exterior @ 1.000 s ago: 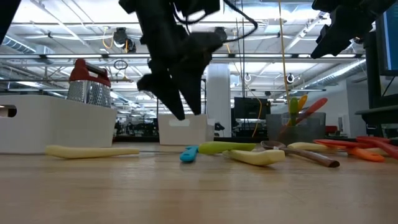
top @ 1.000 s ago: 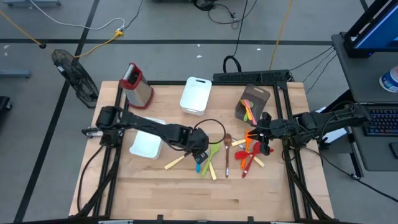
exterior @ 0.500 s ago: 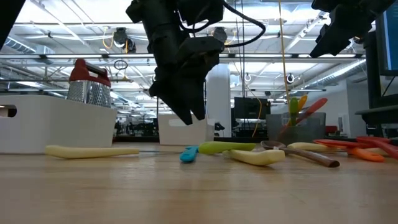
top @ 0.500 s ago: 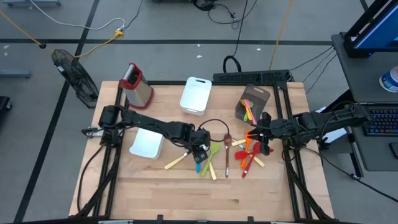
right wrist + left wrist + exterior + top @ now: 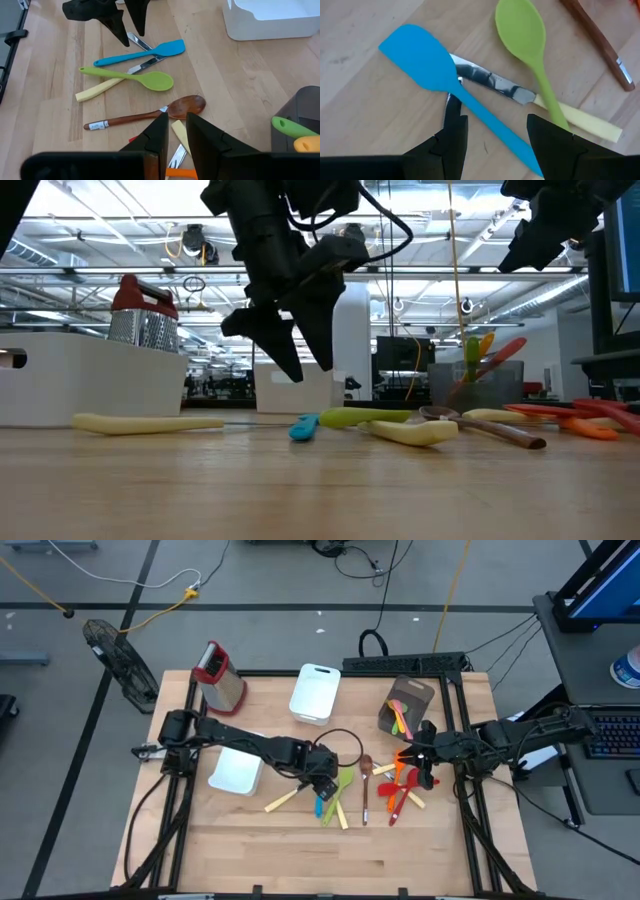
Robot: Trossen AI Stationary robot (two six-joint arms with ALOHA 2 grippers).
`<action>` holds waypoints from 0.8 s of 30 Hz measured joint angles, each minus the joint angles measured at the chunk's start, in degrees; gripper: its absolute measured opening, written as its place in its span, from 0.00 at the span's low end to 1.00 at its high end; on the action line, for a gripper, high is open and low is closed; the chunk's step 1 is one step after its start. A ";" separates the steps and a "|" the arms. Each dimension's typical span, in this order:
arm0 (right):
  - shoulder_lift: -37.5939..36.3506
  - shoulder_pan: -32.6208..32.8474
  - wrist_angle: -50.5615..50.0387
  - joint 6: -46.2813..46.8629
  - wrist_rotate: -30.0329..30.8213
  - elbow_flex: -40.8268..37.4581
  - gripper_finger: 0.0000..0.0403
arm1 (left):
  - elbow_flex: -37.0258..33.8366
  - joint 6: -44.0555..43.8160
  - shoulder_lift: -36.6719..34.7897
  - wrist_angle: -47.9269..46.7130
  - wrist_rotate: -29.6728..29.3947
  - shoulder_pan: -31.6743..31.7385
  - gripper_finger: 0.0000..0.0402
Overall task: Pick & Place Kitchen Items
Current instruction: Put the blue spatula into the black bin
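Note:
A blue spatula (image 5: 425, 65) lies flat on the wooden table, its handle crossing the blade of a cream-handled knife (image 5: 492, 84). A green spoon (image 5: 520, 30) lies over the same knife. My left gripper (image 5: 495, 142) hovers open just above the blue spatula (image 5: 320, 804), pointing steeply down. One of its fingers stands on each side of the spatula's handle, clear of it, as the left wrist view shows (image 5: 303, 360). My right gripper (image 5: 176, 131) waits raised at the table's right side (image 5: 422, 755), its fingers a narrow slit apart and holding nothing.
A wooden spoon (image 5: 365, 790), a cream-handled piece (image 5: 283, 800) and red and orange utensils (image 5: 405, 785) lie scattered nearby. A grey holder (image 5: 410, 700) with utensils stands at the far right. There are two white trays (image 5: 316, 693) (image 5: 236, 772), and a grater (image 5: 222, 678) at the far left.
My left gripper has shifted slightly toward the table's right and rolled a little about its own pointing line. It has stayed open above the blue spatula. The utensils have not moved.

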 joint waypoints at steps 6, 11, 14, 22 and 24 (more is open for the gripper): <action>0.00 0.01 0.14 -0.04 0.00 0.00 0.15 | -0.04 -3.18 1.90 0.20 -0.21 -0.96 0.52; 0.02 0.01 0.45 -0.04 0.00 0.00 0.15 | -0.04 -4.29 3.58 0.46 -0.39 -1.85 0.52; 0.02 0.01 0.72 -0.04 0.00 0.00 0.15 | -0.04 -4.29 3.99 0.74 -0.46 -1.78 0.52; 0.02 0.01 1.34 -0.04 0.00 0.00 0.15 | -0.04 -4.31 5.87 2.32 0.29 -1.77 0.52; 0.00 0.01 1.79 -0.04 0.00 0.00 0.15 | -0.03 -4.70 6.80 3.04 0.88 -1.88 0.52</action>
